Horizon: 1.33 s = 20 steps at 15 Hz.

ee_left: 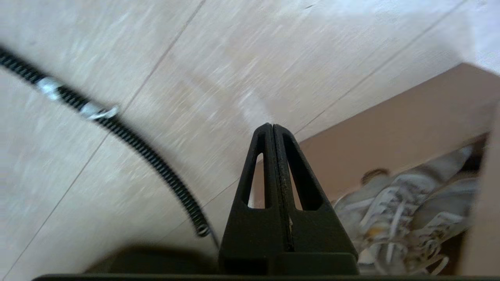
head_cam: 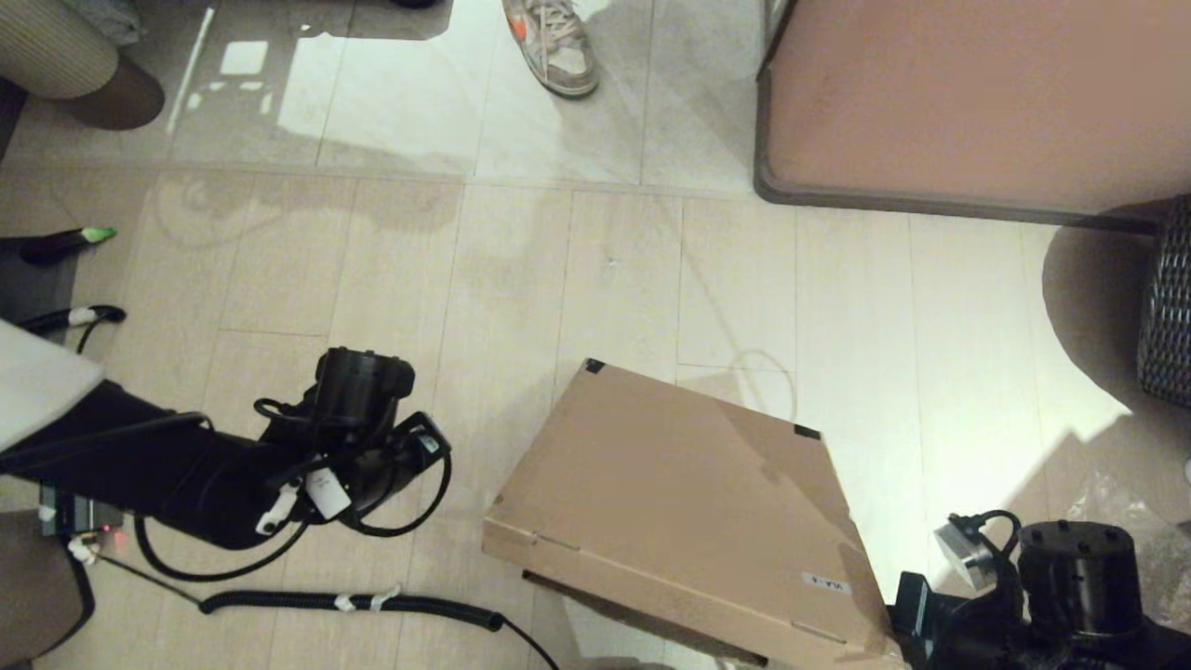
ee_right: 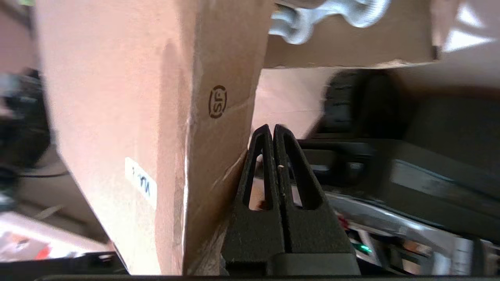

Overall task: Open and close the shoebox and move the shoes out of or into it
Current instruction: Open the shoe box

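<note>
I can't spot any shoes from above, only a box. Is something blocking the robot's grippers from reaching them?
Yes. The shoebox lid is raised only partway over the shoes inside. The right gripper, shut, sits at the lid's edge; the left gripper, shut, points down at the floor left of the box.

The shoebox (head_cam: 670, 507) sits on the floor (head_cam: 614, 270) dead ahead, lid lifted at the near edge; the shoes (ee_left: 406, 218) lie inside; left gripper (ee_left: 272, 128) hangs to its left, right gripper (ee_right: 272, 128) against its near right corner; cabinet (head_cam: 968, 93) far right.
</note>
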Motion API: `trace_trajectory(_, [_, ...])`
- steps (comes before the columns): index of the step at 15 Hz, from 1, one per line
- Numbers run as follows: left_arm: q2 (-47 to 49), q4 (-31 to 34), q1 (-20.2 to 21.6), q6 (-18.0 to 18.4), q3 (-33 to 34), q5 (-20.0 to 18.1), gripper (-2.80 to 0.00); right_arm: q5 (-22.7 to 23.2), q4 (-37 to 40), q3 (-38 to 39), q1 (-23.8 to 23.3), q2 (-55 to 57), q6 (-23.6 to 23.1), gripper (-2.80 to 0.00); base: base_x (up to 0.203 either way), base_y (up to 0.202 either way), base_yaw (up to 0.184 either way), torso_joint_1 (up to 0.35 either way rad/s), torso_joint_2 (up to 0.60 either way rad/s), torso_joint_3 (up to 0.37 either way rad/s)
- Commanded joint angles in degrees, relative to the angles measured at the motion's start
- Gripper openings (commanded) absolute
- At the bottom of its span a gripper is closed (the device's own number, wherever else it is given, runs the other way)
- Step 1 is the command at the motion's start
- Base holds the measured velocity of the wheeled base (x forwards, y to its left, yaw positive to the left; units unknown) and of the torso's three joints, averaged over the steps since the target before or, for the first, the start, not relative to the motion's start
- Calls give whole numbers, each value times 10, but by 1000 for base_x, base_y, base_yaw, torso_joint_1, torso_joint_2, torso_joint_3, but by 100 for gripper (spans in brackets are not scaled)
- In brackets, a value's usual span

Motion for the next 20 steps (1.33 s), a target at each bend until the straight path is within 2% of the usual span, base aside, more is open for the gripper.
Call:
trace_trajectory(1, [-12,-2,1,-3,13,2,-280,5,-5,-7,0,-49,29,-280,0,0,0,0,0,0])
trace_trajectory(7, [-19,-2,-5,-3,24,2,-280,4,-4,-73,-14,-131,163,-280,0,0,0,0,0,0])
trace_trajectory(10, [-23,-1,-7,-2,28,2,-280,3,-3,-144,-45,-131,215,-280,0,0,0,0,0,0])
trace_trajectory(12, [-25,-1,-10,-2,28,2,-280,1,-2,-190,-56,-103,227,-280,0,0,0,0,0,0])
trace_trajectory(17, [-42,4,-25,0,41,2,-280,-17,-4,-318,-73,-4,221,-280,0,0,0,0,0,0])
trace_trajectory(18, [-46,1,-33,0,48,2,-280,-41,-4,-350,-74,19,198,-280,0,0,0,0,0,0])
trace_trajectory(20, [-49,-2,-48,0,57,11,-280,-76,-1,-378,-72,53,76,-280,0,0,0,0,0,0])
